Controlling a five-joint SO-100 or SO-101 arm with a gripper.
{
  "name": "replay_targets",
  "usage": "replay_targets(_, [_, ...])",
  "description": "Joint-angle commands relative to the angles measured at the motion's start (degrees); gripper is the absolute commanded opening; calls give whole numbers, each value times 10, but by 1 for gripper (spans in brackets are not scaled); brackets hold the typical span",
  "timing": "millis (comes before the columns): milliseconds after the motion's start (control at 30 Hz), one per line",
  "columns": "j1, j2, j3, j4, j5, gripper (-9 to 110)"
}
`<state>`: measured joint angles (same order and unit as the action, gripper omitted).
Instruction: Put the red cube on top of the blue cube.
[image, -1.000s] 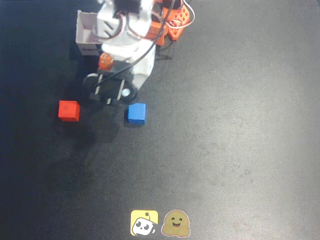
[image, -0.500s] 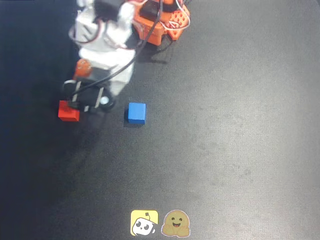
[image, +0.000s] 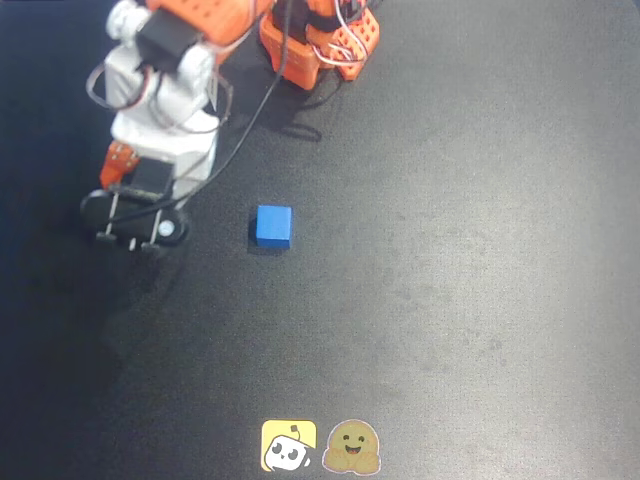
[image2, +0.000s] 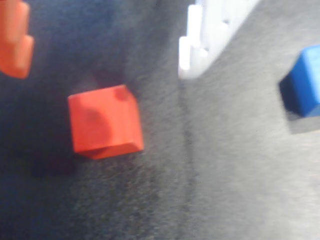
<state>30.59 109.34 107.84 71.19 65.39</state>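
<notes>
- Overhead view takes in the dark matte worktop, which fills the picture from edge to edge.
- The arm, white with orange parts, reaches from its orange base at the top edge down toward the left side, with black cables looping beside it.
- At the arm's lower end the tool hangs over the worktop; in the wrist view an orange finger shows at the upper left and a white finger at the upper middle, well apart, so the jaws stand wide and hold nothing.
- The red cube lies on the worktop in the wrist view, below the gap between the two fingers and touching neither; in the overhead view it is hidden under the arm.
- The blue cube sits alone on the worktop, to the right of the tool in the overhead view and apart from it; the wrist view catches it at the right edge, partly cut off.
- Two small stickers lie at the bottom edge of the overhead view: a yellow one with a white robot face and a brown smiling one just beside it.
</notes>
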Motion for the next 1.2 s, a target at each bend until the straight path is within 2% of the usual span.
replay_targets(0, [15, -18, -11, -18, -18, 23])
replay_targets(567, [53, -131, 11, -73, -69, 22])
replay_targets(1167, [57, -184, 23, -114, -76, 22])
